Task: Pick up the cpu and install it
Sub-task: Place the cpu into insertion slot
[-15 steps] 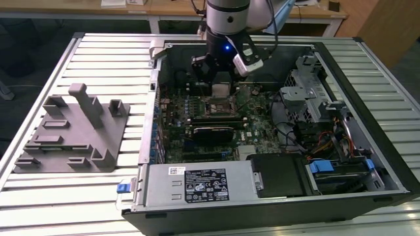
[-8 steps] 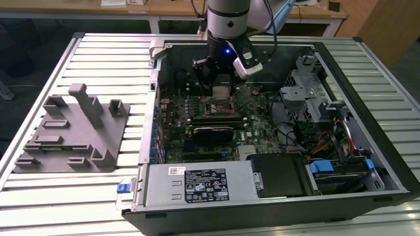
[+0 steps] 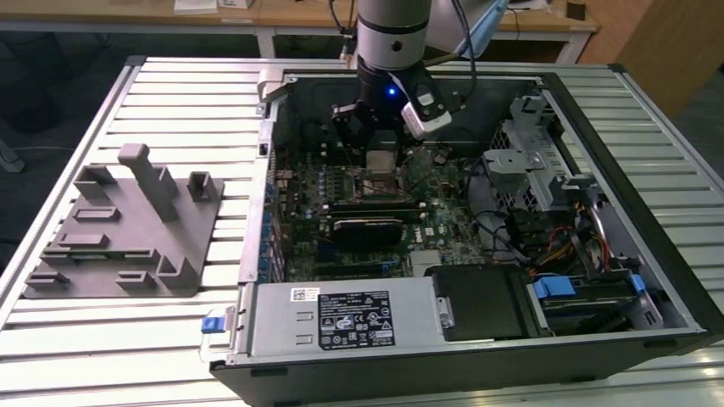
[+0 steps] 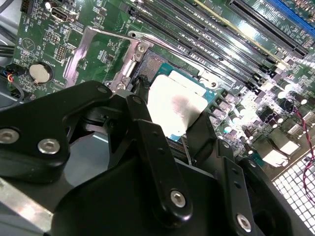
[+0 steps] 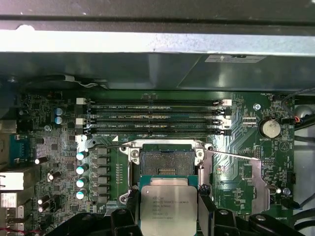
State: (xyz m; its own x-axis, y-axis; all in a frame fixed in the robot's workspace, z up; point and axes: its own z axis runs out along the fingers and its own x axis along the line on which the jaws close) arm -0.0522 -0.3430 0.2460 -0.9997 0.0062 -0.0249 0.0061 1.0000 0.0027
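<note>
Gripper (image 3: 381, 154) pointing straight down into computer case (image 3: 453, 365), clasping cpu (image 5: 168, 206) over socket (image 5: 167, 162)

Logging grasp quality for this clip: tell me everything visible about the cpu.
The cpu is a small flat square chip, a silvery metal lid with print over a green-edged board. It faces lid up, gripped on two opposite edges by the black gripper, partly over the open socket on the motherboard.

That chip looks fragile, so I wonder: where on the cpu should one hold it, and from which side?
By two opposite edges of its thin rim, coming from straight above. The cpu is a flat square lying face up, and the gripper pinches it just so over the open socket.
</note>
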